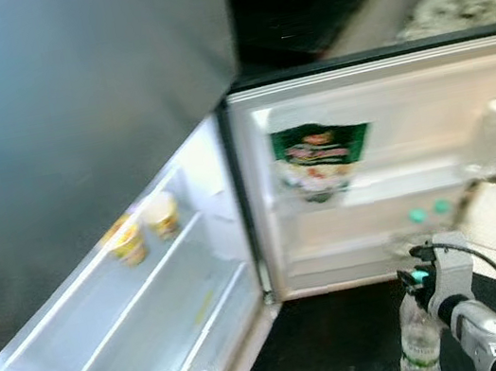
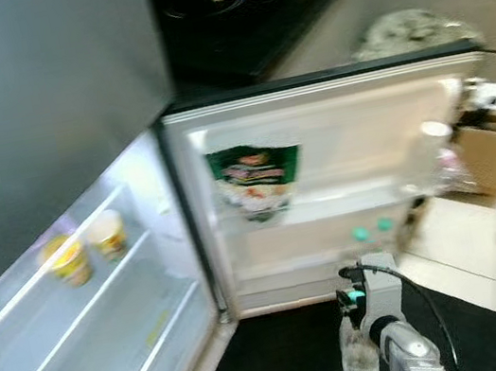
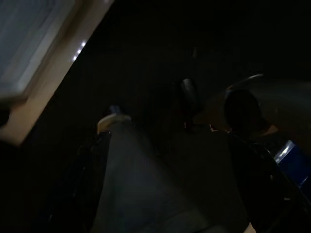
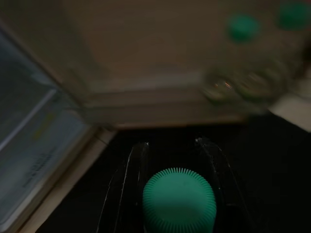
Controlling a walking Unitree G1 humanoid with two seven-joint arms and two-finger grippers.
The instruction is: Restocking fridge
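The right gripper [image 4: 170,160] has its jaws closed around the neck of a water bottle [image 2: 360,363], low before the open fridge [image 2: 326,191]. Keep it upright, carrying it toward the door shelf beside the two green-capped bottles [image 2: 371,230].
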